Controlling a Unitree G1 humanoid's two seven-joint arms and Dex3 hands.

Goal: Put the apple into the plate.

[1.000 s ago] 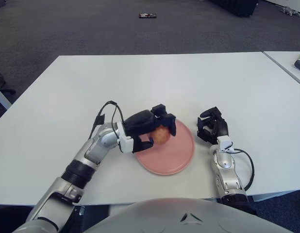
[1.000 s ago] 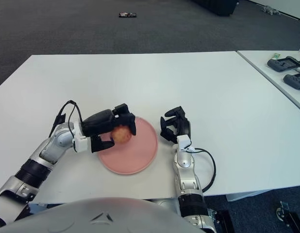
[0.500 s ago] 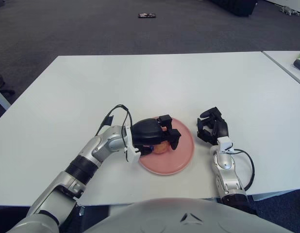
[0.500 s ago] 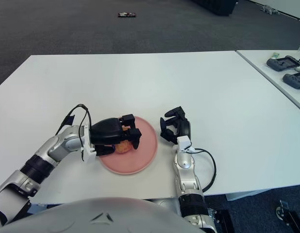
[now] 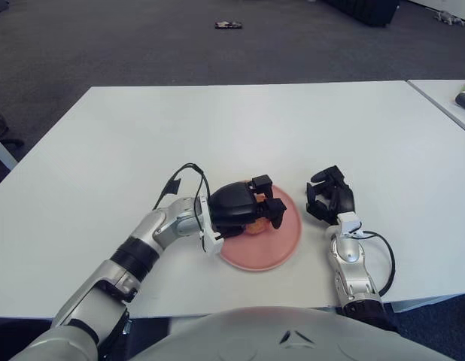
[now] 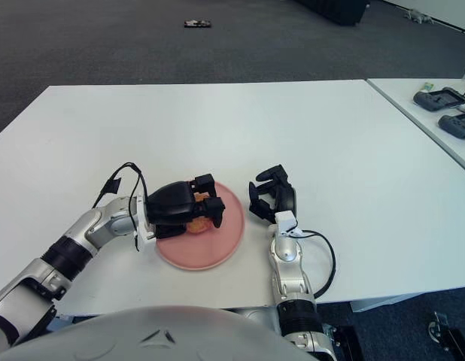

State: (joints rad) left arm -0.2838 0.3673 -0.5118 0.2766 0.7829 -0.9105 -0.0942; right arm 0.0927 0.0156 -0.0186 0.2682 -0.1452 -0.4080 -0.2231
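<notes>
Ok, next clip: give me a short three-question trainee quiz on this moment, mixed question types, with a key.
1. True or false: the apple is over the pink plate.
2. Which robot hand is on the apple?
A. left robot hand
B. right robot hand
C. both
3. Fill in: the right robot hand shows just to the ____ of the plate on the white table.

Key
1. True: the apple shows within the plate's rim, mostly hidden under the fingers.
2. A: its fingers are curled over the fruit.
3. right: it holds nothing and does not touch the plate.
</notes>
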